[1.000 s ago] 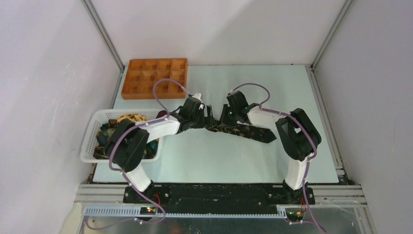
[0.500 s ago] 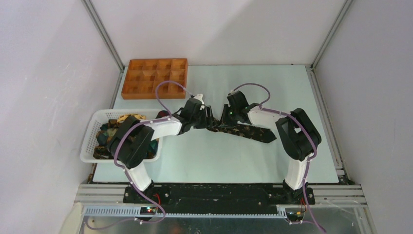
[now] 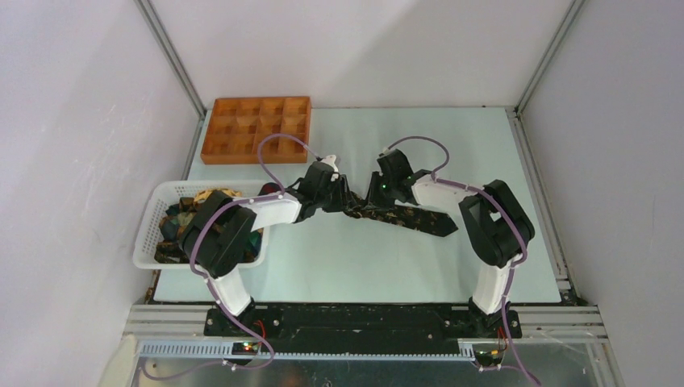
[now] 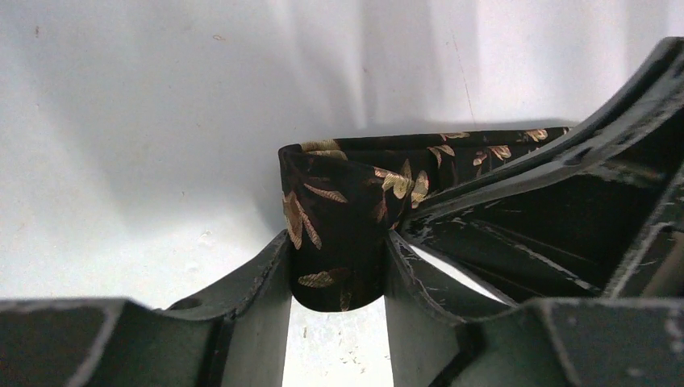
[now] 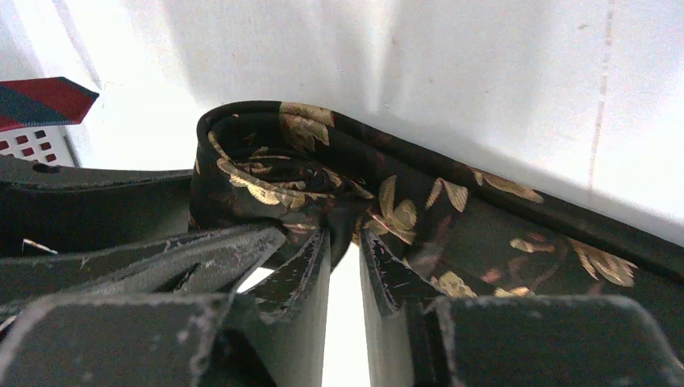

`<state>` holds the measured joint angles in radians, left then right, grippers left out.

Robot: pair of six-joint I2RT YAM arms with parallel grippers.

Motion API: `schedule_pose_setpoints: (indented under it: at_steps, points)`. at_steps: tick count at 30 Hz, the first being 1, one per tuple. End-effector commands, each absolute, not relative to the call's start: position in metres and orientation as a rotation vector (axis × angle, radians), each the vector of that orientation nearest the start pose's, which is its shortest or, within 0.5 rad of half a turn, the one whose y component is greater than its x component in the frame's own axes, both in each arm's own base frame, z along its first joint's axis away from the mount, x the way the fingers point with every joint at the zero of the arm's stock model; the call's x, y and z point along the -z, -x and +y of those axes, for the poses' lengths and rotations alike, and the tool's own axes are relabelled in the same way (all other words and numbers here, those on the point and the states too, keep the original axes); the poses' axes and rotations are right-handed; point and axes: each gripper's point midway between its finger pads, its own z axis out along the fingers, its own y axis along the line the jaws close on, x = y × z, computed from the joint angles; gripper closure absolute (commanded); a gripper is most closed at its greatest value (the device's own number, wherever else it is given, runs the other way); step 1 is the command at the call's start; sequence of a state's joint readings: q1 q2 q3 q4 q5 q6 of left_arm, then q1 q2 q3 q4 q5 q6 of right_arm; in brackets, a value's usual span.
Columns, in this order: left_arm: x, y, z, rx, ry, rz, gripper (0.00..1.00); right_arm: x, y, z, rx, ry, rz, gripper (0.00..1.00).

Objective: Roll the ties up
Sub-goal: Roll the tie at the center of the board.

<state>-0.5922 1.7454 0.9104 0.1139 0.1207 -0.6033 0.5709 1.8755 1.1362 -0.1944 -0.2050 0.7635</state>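
Slipping is the main worry at this stage, as I judge it: the left gripper (image 4: pixel 337 266) has its two fingers pressed against either side of a short folded loop at the end of the tie (image 4: pixel 339 193), and the right gripper (image 5: pixel 344 242), fingers drawn narrow, seems to pinch a fold of the same cloth just beside that loop. The tie lies on the table (image 3: pixel 452 153) at the middle of the overhead frame, its free length running toward the lower right. Smooth fabric like this could slide out of either hold, and the loop would likely spring open. If the two tools pull apart, the fold may stretch flat. If they turn unevenly, the roll may come out skewed or cone-shaped. The fingers also stand very near each other, so a bump between them looks possible. From above, both arms cover the loop itself. How many turns it has cannot be told. Whether the right fingertips truly clamp cloth or only rest against it is hard to make out. More ties (image 3: pixel 189 205) sit in the white mesh basket (image 3: pixel 149 234) at left, partly hidden by the left arm, and the orange tray (image 3: pixel 256 129) stands at upper left. A red and blue tip (image 5: pixel 40 97) at the upper left of the right wrist view is cut off by the frame edge.
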Motion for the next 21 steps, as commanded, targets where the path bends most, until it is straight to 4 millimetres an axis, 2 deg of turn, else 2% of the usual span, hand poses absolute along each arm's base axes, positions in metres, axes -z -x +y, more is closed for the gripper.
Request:
schedule_pose_setpoints:
  at_steps: [1,4,8,10,16,21]
  points:
    - [-0.054,-0.342,-0.282,0.742,-0.052,2.380,0.57,-0.078,-0.355,0.277,-0.711,-0.141,2.529,0.74]
    - [-0.056,-0.344,-0.278,0.706,-0.050,2.382,0.57,-0.102,-0.358,0.264,-0.684,-0.136,2.475,0.70]
    - [-0.061,-0.350,-0.275,0.654,-0.053,2.386,0.58,-0.112,-0.357,0.240,-0.640,-0.160,2.439,0.66]
    - [-0.059,-0.350,-0.272,0.611,-0.062,2.404,0.58,-0.106,-0.355,0.225,-0.598,-0.182,2.445,0.66]
    - [-0.060,-0.354,-0.266,0.451,-0.104,2.419,0.58,-0.064,-0.340,0.175,-0.430,-0.285,2.529,0.71]
    - [-0.059,-0.354,-0.265,0.345,-0.142,2.423,0.59,-0.039,-0.330,0.155,-0.349,-0.329,2.580,0.75]
